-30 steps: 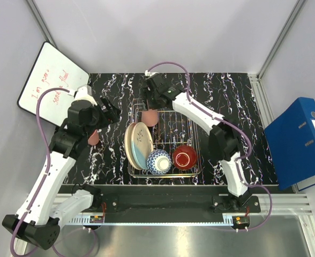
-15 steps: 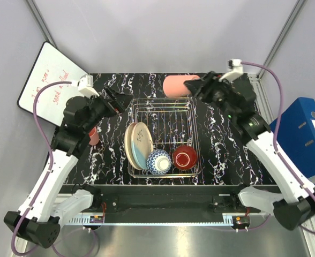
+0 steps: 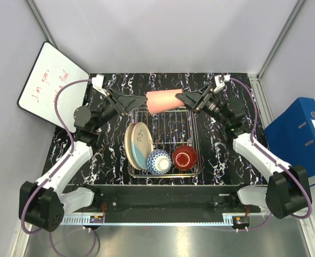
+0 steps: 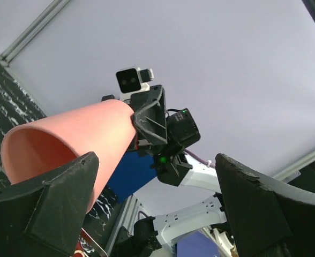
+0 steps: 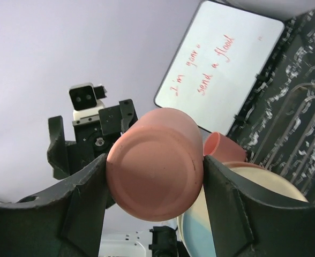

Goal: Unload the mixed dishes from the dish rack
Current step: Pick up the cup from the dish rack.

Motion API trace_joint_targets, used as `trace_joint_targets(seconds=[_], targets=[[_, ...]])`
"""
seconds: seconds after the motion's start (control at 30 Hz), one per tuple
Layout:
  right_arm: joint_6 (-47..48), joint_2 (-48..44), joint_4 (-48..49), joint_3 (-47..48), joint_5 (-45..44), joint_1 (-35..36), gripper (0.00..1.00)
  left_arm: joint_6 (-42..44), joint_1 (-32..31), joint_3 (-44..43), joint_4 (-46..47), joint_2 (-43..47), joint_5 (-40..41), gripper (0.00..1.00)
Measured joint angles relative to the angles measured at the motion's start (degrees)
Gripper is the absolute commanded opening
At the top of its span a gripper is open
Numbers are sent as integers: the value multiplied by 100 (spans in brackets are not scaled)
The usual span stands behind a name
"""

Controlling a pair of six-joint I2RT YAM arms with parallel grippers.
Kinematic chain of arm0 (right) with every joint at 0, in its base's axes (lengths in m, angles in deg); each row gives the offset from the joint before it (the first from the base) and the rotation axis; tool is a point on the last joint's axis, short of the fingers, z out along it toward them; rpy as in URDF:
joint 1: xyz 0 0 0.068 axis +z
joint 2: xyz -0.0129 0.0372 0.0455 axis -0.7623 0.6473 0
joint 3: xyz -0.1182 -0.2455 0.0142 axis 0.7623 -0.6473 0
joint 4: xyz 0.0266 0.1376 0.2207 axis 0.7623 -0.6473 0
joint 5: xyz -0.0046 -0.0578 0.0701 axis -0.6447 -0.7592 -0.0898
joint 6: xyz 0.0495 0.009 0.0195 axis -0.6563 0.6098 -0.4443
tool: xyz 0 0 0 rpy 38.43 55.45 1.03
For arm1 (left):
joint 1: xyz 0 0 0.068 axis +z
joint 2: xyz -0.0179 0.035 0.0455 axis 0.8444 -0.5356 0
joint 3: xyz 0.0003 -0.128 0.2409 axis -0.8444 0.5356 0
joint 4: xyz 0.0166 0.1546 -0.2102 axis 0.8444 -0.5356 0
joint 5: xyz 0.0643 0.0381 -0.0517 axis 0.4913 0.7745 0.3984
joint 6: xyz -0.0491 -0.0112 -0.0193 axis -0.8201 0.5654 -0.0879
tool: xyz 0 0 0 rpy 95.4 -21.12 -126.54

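My right gripper [image 3: 181, 99] is shut on a salmon-pink tumbler [image 3: 162, 100] and holds it sideways in the air over the far edge of the dish rack [image 3: 196, 136]. In the right wrist view the fingers [image 5: 80, 203] clamp its base [image 5: 155, 163]. My left gripper [image 3: 137, 104] is open at the tumbler's open end; in the left wrist view the mouth [image 4: 37, 152] lies beside one finger [image 4: 39, 206]. Two cream plates [image 3: 136, 143], a blue-white bowl [image 3: 159, 161] and a red bowl [image 3: 184, 157] sit in the rack. A second tumbler [image 5: 225, 148] shows behind the plates.
A whiteboard [image 3: 50, 80] with red writing leans at the far left. A blue binder [image 3: 299, 140] lies off the table's right side. The black marbled tabletop [image 3: 227, 155] surrounds the rack. Both arms reach over the rack's far end.
My right arm lifted the tumbler from the rack to above the rack's far edge. My left gripper rose and moved right to meet the tumbler's open end.
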Motion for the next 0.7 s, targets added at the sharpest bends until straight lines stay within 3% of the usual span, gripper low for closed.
trace_joint_targets(seconds=[0.23, 0.7], targets=[[-273, 0, 739, 0, 164, -26, 0, 20, -22, -4, 321, 291, -205, 99], [-192, -348, 765, 94, 184, -35, 0, 426, -35, 9, -289, 385, -201, 99]])
